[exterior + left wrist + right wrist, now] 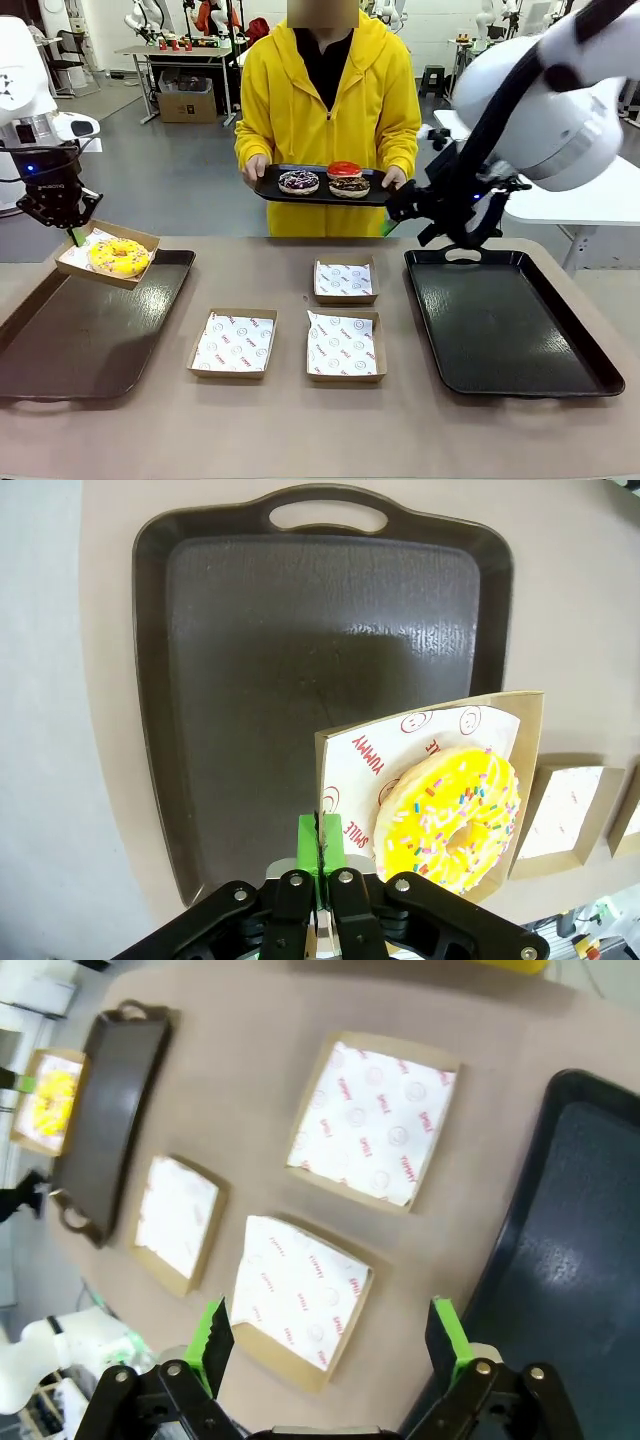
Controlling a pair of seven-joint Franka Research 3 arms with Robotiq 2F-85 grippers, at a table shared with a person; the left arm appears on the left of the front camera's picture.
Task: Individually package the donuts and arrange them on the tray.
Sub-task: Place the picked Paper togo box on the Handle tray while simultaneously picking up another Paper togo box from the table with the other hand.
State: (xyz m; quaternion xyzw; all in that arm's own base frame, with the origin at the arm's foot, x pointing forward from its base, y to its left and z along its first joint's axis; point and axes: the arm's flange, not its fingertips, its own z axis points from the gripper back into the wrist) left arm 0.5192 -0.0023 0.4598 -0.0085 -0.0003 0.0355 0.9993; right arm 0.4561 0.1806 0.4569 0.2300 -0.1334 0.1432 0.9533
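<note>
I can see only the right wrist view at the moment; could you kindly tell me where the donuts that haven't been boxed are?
Observer: A person at the far side holds a small black tray carrying the purple-sprinkled donut, the red donut and the chocolate donut.
Operator: Thank you. Is the left arm gripping anything?
Observer: Yes, the left gripper is shut on the edge of the box that holds the yellow donut.
Operator: Is that box set down?
Observer: It is tilted over the left tray's far corner, overhanging the rim; I cannot tell whether it touches.
</note>
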